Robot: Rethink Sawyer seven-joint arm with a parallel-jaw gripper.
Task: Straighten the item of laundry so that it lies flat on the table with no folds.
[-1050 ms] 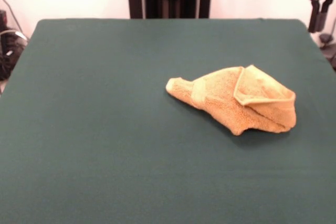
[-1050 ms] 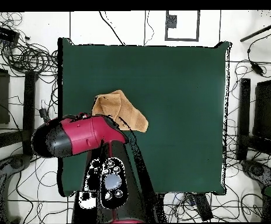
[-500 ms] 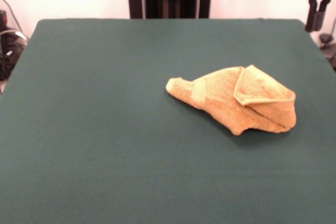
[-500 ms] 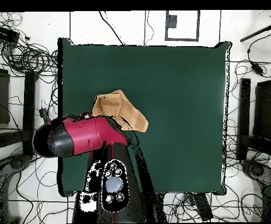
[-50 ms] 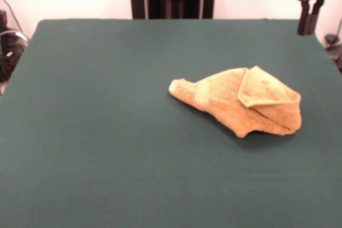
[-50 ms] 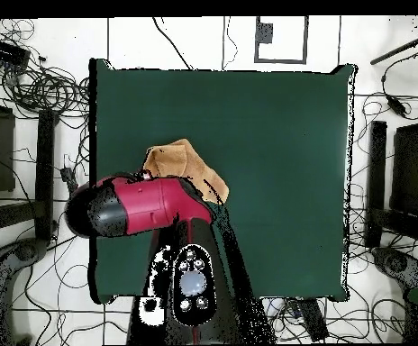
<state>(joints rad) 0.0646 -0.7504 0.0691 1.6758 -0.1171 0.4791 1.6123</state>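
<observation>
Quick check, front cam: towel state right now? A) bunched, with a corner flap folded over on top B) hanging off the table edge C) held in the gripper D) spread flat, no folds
A: the towel sits crumpled on the table with a hemmed flap folded over its top, and the gripper hangs well apart from it near the table's far edge.

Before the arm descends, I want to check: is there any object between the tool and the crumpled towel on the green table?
Nothing visible stands in the way. The tool hangs above the table's far right corner, apart from the towel, with only bare green cloth between them. The towel lies bunched and folded over itself.
</observation>
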